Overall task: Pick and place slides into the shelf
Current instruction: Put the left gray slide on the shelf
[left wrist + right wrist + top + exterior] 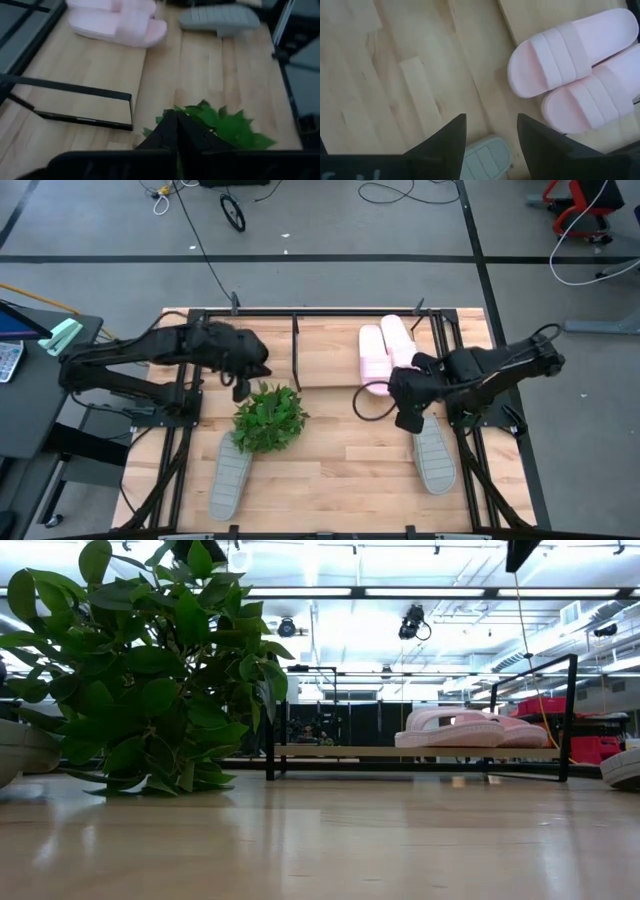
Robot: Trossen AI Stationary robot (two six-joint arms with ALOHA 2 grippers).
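Note:
Two light pink slides (385, 348) lie side by side on the right part of the shelf's wooden board (325, 345), also seen in the right wrist view (570, 50). One grey slide (435, 455) lies flat on the table near the right edge. Another grey slide (230, 475) lies near the left, in front of the plant. My right gripper (492, 135) is open and hangs over the far end of the right grey slide (487, 157), touching nothing. My left gripper (177, 132) is shut and hovers over the far edge of the plant (270, 418).
A green leafy plant (140, 670) stands on the table to the left of the shelf, toward the front. The shelf's black rods (572, 715) rise at its ends. The board's left half (75, 65) is bare. Bare tabletop (350, 450) lies between the two grey slides.

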